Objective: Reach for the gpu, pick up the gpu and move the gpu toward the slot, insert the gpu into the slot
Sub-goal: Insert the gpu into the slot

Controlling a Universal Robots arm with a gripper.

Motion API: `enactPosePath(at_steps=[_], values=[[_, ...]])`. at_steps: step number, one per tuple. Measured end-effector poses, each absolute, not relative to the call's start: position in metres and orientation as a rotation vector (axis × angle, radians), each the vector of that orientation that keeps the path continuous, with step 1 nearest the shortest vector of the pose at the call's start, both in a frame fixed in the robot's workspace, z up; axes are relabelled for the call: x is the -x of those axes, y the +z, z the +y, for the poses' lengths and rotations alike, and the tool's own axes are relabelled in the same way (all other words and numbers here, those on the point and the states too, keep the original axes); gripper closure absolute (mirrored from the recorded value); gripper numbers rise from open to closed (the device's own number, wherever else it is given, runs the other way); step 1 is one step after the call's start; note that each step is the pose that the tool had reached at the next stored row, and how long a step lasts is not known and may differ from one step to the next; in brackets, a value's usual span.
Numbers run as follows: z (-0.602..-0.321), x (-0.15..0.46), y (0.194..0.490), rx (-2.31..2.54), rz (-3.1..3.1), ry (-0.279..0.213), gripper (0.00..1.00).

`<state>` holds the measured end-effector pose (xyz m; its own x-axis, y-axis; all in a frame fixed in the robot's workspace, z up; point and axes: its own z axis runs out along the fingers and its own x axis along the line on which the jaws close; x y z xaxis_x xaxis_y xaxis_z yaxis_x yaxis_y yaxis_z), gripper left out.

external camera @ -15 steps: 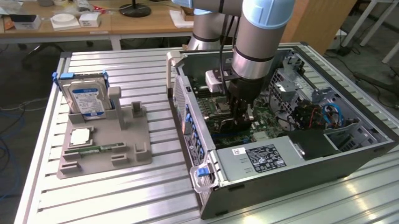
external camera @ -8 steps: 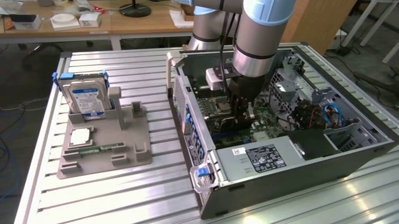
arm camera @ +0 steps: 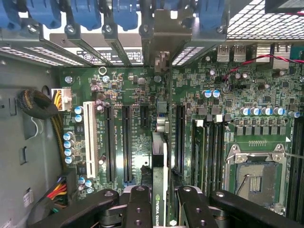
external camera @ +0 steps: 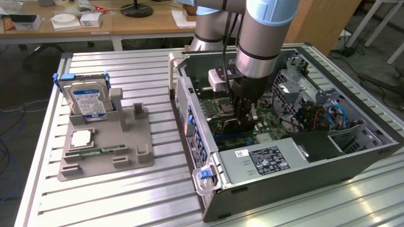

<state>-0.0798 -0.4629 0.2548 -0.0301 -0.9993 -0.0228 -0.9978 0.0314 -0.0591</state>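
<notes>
A ribbed aluminium bench [external camera: 126,85] of long parallel slats carries an open grey steel computer case [external camera: 296,189] lying on its side toward the bench's far right corner, its perforated walls framing a green motherboard [arm camera: 137,90] studded with small cylindrical capacitors. Toward the bench's left edge sits a grey moulded plastic fixture [external camera: 107,151] with upright posts, holding a silver hard drive [external camera: 87,100] with a blue label on end and a narrow green memory stick [external camera: 101,151] lying flat. The arm's thick grey tube reaches down into the case. Its black gripper [arm camera: 161,202], fingers [arm camera: 139,209] of matte jointed links, is clamped narrowly on the gpu [arm camera: 160,190], a thin card seen edge-on, standing upright over the board. The card's edge lines up along the slot [arm camera: 159,118], a long narrow connector strip between the other black slots; whether it is seated cannot be told. A square silver processor socket [arm camera: 256,175] lies beside them.
</notes>
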Motion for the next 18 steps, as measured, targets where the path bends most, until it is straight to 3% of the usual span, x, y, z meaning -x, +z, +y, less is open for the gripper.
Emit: enactPosePath(at_steps=[18], values=[[-0.4621, 0.0799, 0.2483, 2.146, 2.213, -0.04, 0.74]])
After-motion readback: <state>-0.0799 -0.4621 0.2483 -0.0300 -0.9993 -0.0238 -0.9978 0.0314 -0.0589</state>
